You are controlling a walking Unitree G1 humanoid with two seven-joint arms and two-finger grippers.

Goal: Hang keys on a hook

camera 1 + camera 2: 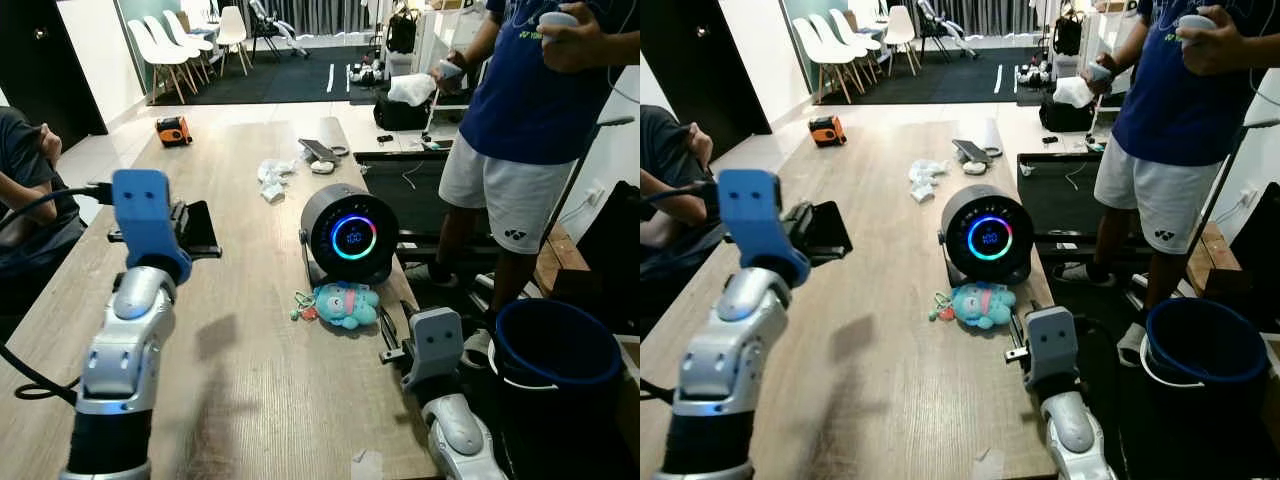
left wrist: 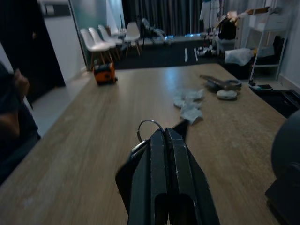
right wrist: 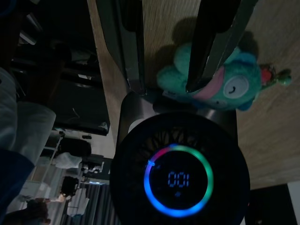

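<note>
The keys, a teal plush keychain (image 1: 347,304), lie on your wooden table (image 1: 250,380) just before the round black device (image 1: 350,236) with its glowing ring. Your right gripper (image 3: 164,86) hovers just short of the plush, fingers spread. Your left gripper (image 2: 161,140) is raised over the table, fingers pressed together. Beyond lie crumpled tissues (image 1: 272,178); a person (image 1: 530,110) stands right.

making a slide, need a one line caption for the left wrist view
Left gripper, jaws shut on a hook, held above the wooden table.
</note>
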